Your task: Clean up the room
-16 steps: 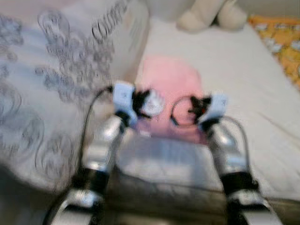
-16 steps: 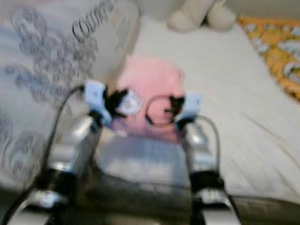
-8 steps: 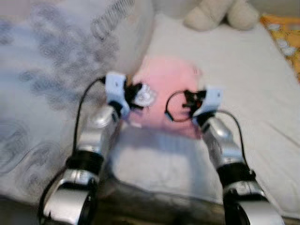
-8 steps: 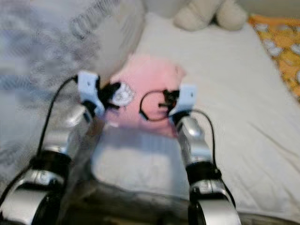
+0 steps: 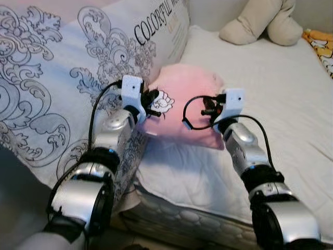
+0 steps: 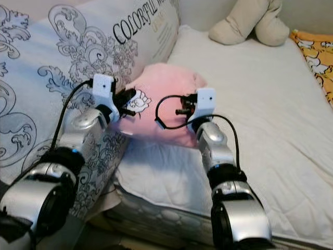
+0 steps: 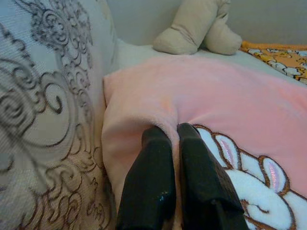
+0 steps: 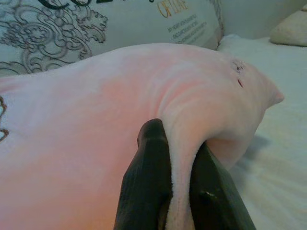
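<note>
A soft pink pillow (image 5: 184, 94) with a white rabbit patch lies on the white bed (image 5: 270, 88), against a big patterned cushion (image 5: 62, 83). My left gripper (image 5: 154, 102) is shut on the pillow's left edge; its black fingers (image 7: 158, 158) pinch a fold of pink plush beside the rabbit patch (image 7: 240, 167). My right gripper (image 5: 207, 110) is shut on the pillow's near right edge, with a ridge of pink fabric (image 8: 184, 148) squeezed between its fingertips (image 8: 152, 143). Both arms reach forward side by side over the mattress edge.
A beige stuffed toy (image 5: 263, 23) sits at the far end of the bed. An orange patterned cover (image 5: 321, 44) lies at the far right. The mattress's quilted front edge (image 5: 197, 219) is just below my arms, and the large cushion overhangs it on the left.
The head camera has steadied and shifted, so the scene is sharp now. Both grippers still hold the pink pillow, which looks slightly raised toward me.
</note>
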Tool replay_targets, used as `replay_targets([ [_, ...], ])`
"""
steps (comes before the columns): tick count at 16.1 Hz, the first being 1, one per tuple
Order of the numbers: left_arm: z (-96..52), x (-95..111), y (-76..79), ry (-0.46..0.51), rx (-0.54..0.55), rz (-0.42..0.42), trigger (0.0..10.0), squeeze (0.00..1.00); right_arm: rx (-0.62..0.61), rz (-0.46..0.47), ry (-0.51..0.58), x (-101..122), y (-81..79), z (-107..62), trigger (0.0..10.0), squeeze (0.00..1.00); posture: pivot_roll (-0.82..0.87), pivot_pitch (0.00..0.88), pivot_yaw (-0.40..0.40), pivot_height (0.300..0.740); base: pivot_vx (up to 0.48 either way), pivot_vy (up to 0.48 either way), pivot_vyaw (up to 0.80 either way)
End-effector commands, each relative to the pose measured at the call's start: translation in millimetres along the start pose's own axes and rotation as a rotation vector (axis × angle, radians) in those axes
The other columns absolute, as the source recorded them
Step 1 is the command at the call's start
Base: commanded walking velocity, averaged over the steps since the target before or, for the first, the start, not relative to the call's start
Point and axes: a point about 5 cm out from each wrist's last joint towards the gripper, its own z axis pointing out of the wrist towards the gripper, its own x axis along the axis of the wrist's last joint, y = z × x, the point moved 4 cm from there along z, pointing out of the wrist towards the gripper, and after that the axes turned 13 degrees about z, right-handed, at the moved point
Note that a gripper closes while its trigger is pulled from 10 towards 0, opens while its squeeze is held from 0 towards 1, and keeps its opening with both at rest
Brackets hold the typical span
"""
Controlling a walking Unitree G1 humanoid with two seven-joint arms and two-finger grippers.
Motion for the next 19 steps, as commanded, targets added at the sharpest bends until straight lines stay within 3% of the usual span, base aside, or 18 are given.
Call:
replay_targets([
  [1, -5.6, 16, -39.8, 0.04, 0.151, 0.015, 0.0, 0.0, -0.11, -0.038, 0.051, 18, 33.2, -6.1, 0.0, 0.0, -0.06, 0.0, 0.067, 0.74, 0.0, 0.0, 0.0],
  [5, -6.4, 14, -46.9, 0.022, 0.205, 0.054, 0.0, 0.0, -0.118, -0.079, 0.018, 11, 37.2, -6.1, 0.0, 0.0, -0.06, 0.003, 0.072, 0.74, 0.0, 0.0, 0.0],
  [8, -13.4, -20, -35.3, -0.06, 0.226, 0.061, 0.0, 0.0, -0.098, -0.147, -0.087, -15, 42.4, -13.4, 0.0, 0.0, -0.05, 0.055, 0.063, 0.74, 0.0, 0.0, 0.0],
  [9, -18.0, -38, -26.4, -0.109, 0.208, 0.06, 0.0, 0.0, -0.11, -0.153, -0.146, -28, 47.2, -18.6, 3.0, 0.0, -0.05, 0.073, 0.057, 0.74, 0.0, 0.0, 0.0],
  [10, -21.9, -50, -22.8, -0.14, 0.206, 0.057, 0.0, 0.0, -0.114, -0.162, -0.19, -39, 49.8, -22.9, 10.0, 0.0, -0.05, 0.076, 0.056, 0.74, 0.0, 0.0, 0.0],
  [11, -25.5, -60, -20.2, -0.165, 0.213, 0.035, 10.0, 0.0, -0.11, -0.163, -0.228, -51, 50.8, -27.9, 10.0, 0.0, -0.05, 0.091, 0.053, 0.74, 0.0, 0.0, 0.0],
  [15, -29.7, -75, -9.3, -0.213, 0.22, 0.028, 10.0, 0.0, -0.122, -0.148, -0.27, -67, 55.2, -36.8, 10.0, 0.0, -0.06, 0.103, 0.045, 0.74, 0.0, 0.0, 0.0],
  [16, -29.8, -75, -11.2, -0.214, 0.227, 0.04, 10.0, 0.87, -0.136, -0.14, -0.26, -66, 56.2, -36.8, 10.0, 0.49, -0.06, 0.103, 0.045, 0.74, 0.0, 0.0, 0.0],
  [17, -28.8, -72, -13.1, -0.21, 0.226, 0.04, 10.0, 1.0, -0.159, -0.117, -0.247, -65, 57.4, -36.3, 10.0, 1.0, -0.06, 0.1, 0.044, 0.74, 0.0, 0.0, 0.0],
  [19, -26.4, -65, -16.1, -0.193, 0.224, 0.059, 10.0, 1.0, -0.195, -0.089, -0.223, -61, 59.2, -35.0, 10.0, 1.0, -0.06, 0.095, 0.046, 0.74, 0.0, 0.0, 0.0],
])
